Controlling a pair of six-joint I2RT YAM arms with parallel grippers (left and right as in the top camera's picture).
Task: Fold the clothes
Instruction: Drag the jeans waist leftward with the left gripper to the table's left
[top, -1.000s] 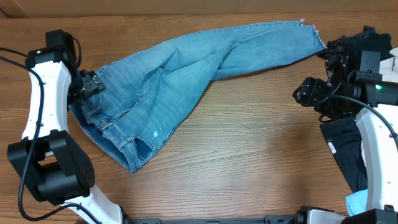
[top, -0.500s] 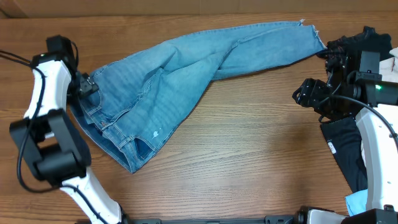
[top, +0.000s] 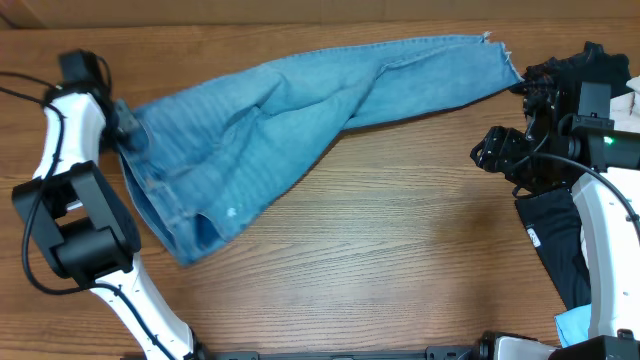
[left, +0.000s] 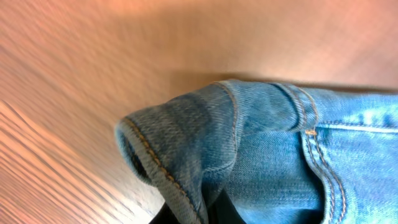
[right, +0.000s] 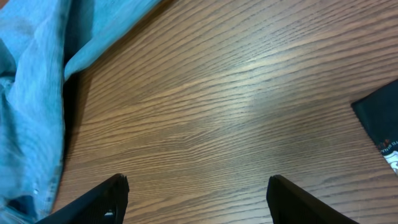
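Dragged leftward since a second ago, the jeans lie stretched diagonally across the table, waistband at far left and hems at upper right, rumpled and unfolded; this looks like straightening before a fold. The left gripper pinches the waistband, while the right gripper hangs spread and empty.

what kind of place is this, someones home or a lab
Probably a robot lab bench, not a home: a left arm and a right arm stand at a wood-grain table, with jeans laid across it.
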